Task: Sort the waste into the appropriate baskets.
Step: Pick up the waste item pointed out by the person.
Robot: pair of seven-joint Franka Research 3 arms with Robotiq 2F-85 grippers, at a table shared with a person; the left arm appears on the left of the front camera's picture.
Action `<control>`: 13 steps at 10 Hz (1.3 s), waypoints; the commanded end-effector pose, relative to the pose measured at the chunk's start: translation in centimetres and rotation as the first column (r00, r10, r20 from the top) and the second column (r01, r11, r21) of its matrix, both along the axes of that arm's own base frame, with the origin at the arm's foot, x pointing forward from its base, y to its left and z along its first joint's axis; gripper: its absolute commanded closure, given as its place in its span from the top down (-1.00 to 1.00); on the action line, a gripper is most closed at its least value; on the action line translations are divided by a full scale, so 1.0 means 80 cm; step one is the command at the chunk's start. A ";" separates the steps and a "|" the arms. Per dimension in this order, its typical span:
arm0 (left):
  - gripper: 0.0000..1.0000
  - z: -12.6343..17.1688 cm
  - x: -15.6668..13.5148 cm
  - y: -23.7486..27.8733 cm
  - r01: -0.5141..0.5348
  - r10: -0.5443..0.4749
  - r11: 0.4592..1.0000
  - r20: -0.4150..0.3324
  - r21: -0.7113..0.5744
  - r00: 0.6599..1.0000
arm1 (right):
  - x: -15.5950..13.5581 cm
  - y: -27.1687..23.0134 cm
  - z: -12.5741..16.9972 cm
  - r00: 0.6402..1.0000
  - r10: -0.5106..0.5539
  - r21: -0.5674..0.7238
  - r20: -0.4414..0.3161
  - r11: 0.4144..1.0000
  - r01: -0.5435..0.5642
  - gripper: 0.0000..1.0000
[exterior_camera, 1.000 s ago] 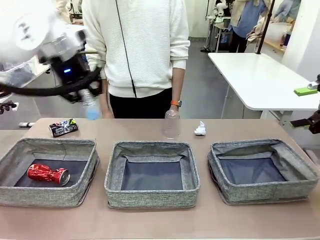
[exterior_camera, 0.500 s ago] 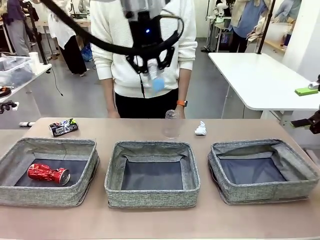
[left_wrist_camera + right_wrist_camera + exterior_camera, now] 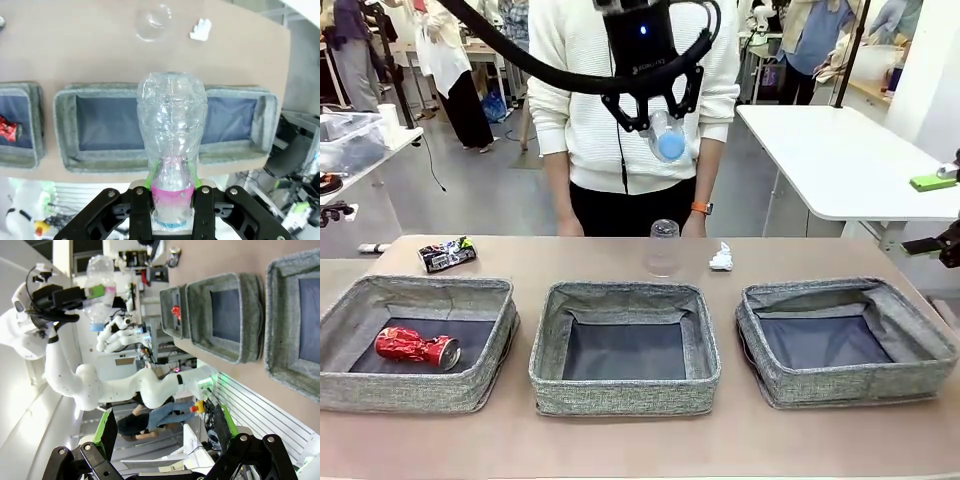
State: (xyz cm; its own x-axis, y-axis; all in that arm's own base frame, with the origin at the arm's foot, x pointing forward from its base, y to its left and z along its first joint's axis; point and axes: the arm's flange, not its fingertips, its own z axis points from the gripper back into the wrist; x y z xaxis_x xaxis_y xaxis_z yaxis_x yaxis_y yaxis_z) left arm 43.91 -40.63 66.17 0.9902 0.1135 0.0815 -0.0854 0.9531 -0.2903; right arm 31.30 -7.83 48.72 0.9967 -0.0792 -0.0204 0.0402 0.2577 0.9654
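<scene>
Hanging high over the middle basket (image 3: 623, 293) with open air beneath, the left gripper (image 3: 660, 125) pinches the clear plastic bottle (image 3: 666, 140) round its middle; a second ago it was far out to the left. On the brown table (image 3: 620, 440) a dark can (image 3: 447, 254) lies near the back-left edge and a red can (image 3: 416, 347) in the left basket (image 3: 415, 290). The cup (image 3: 663, 247) and paper wad (image 3: 721, 258) sit behind the baskets, and the right gripper (image 3: 165, 435) hangs spread wide, past the right end.

We count three grey baskets (image 3: 410, 390) (image 3: 620, 395) (image 3: 850, 385), two crushed cans (image 3: 415, 347) (image 3: 446, 255), one clear plastic bottle (image 3: 662, 135), one clear cup (image 3: 662, 250), one paper wad (image 3: 721, 258).
</scene>
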 end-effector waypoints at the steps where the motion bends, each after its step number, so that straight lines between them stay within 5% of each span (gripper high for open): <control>1: -0.55 0.022 0.002 0.013 0.033 -0.034 0.997 -0.021 -0.063 0.999 | 0.000 0.000 0.006 1.000 -0.001 0.008 -0.007 1.000 0.001 1.00; 5: -0.55 0.077 -0.001 0.010 0.007 -0.004 1.000 -0.092 0.023 0.996 | 0.000 0.000 0.006 1.000 -0.001 0.008 -0.007 1.000 0.001 1.00; 7: -0.55 0.075 0.000 0.010 0.002 0.005 0.997 -0.096 0.080 0.995 | 0.000 0.000 0.006 1.000 -0.001 0.008 -0.007 1.000 0.001 1.00; 8: -0.55 0.059 -0.003 0.016 0.086 -0.073 0.985 -0.092 0.148 0.993 | 0.000 0.000 0.006 1.000 -0.001 0.008 -0.007 1.000 0.001 1.00; 9: -0.55 0.067 -0.012 0.022 0.019 -0.016 0.999 -0.096 0.033 0.995 | 0.000 0.000 0.006 1.000 -0.001 0.008 -0.007 1.000 0.001 1.00; 13: -0.55 0.067 -0.012 0.022 0.019 -0.016 0.999 -0.096 0.033 0.995 | 0.000 0.000 0.006 1.000 -0.001 0.008 -0.007 1.000 0.001 1.00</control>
State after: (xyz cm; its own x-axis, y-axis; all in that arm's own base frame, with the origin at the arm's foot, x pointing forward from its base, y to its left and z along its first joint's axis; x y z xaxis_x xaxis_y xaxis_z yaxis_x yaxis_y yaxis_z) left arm 43.13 -39.12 71.17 0.9967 0.0811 -0.0087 -0.0808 0.9687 -0.2347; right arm 31.30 -7.83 48.72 0.9967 -0.0792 -0.0204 0.0402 0.2576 0.9654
